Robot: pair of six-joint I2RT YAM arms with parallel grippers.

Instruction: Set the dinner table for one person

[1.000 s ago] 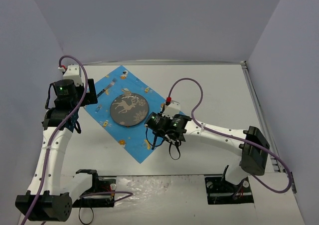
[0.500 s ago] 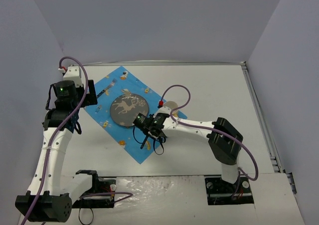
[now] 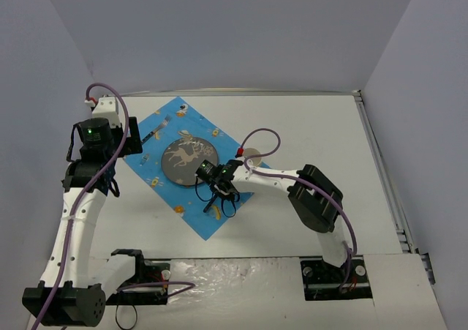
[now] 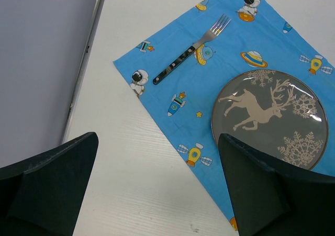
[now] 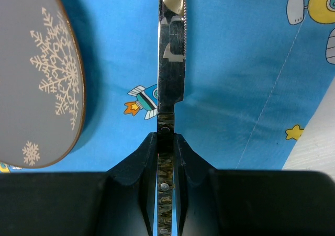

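Observation:
On the white dinner table point(image 3: 314, 132) a blue cartoon-printed cloth point(image 3: 164, 180) lies skewed. A grey reindeer plate point(image 3: 189, 159) sits at its middle and a fork point(image 3: 155, 132) lies on its far-left part. My right gripper point(image 3: 218, 191) hangs low over the cloth just right of the plate, shut on the dark handle of a knife point(image 5: 171, 47). The serrated blade points forward past the plate's rim point(image 5: 36, 89), over the cloth point(image 5: 235, 63). My left gripper point(image 4: 158, 139) stands open and empty over the cloth's left edge, with the fork point(image 4: 191, 50) and plate point(image 4: 267, 118) ahead of it.
A small round beige object point(image 3: 252, 154) lies at the cloth's right corner, beside the right arm's cable. Metal edge strips point(image 3: 376, 154) run along the table's right and far sides, with grey walls behind. Both arm bases stand at the near edge.
The right arm has swung left with the knife, from the cloth's right edge to just beside the plate. The left arm has not moved.

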